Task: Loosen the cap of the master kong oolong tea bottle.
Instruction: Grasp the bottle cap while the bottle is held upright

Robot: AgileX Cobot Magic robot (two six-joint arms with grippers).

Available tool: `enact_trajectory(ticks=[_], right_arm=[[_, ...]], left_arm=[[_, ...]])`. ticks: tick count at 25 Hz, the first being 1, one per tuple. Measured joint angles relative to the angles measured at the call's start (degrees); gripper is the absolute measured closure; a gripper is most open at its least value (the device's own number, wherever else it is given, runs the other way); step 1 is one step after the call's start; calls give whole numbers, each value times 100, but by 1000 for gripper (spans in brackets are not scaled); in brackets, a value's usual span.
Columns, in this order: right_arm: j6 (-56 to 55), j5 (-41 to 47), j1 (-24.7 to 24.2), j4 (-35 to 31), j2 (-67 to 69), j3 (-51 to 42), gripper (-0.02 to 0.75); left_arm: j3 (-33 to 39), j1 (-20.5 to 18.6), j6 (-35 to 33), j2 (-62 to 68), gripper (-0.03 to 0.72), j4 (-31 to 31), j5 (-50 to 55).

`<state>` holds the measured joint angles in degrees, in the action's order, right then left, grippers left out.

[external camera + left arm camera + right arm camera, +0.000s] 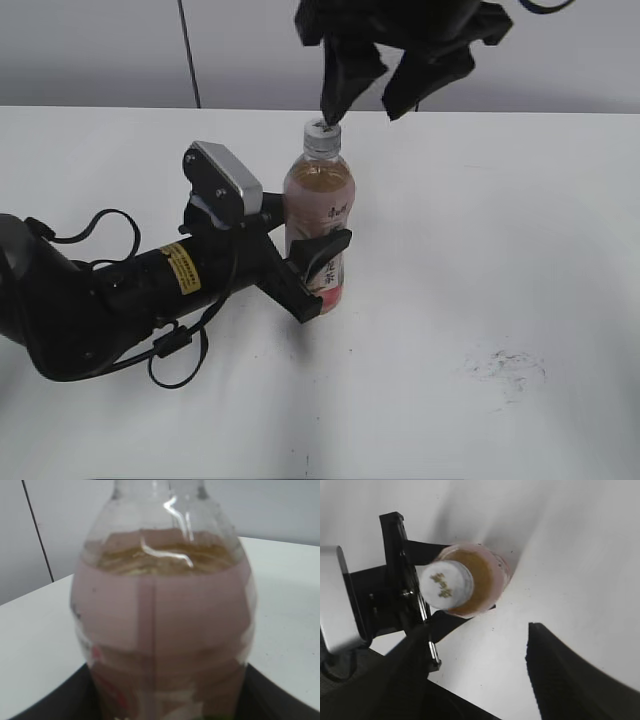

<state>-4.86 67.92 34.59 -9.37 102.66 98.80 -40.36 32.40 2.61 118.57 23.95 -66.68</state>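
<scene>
The master kong oolong tea bottle (pixel 318 215) stands upright on the white table, clear plastic with amber tea and a pink label. My left gripper (pixel 318 275) is shut on the bottle's lower body. The bottle fills the left wrist view (pixel 160 625). Its white cap (pixel 322 130) has a small dark mark on top; the right wrist view shows the cap (pixel 446 585) from above. My right gripper (pixel 365 100) hangs open just above the cap, one fingertip close to the cap's top, the other to its right. In the right wrist view its fingers (pixel 477 650) are spread apart with nothing between them.
The white table (pixel 500 250) stretches around the bottle. A dark smudge (pixel 508 367) marks the table at the front right. The left arm's body and cables (pixel 110 300) lie low across the front left. A grey wall stands behind.
</scene>
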Motion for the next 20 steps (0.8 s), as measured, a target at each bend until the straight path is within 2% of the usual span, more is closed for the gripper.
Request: enact_trajectory(ticks=[5,20], right_arm=[[-257,100,170,204,601,560,276],[-442,184,176,-148,856,667,276]], left_arm=[[0,0,0,0,299,5,-5],[0,0,0,0,299,11,-6]])
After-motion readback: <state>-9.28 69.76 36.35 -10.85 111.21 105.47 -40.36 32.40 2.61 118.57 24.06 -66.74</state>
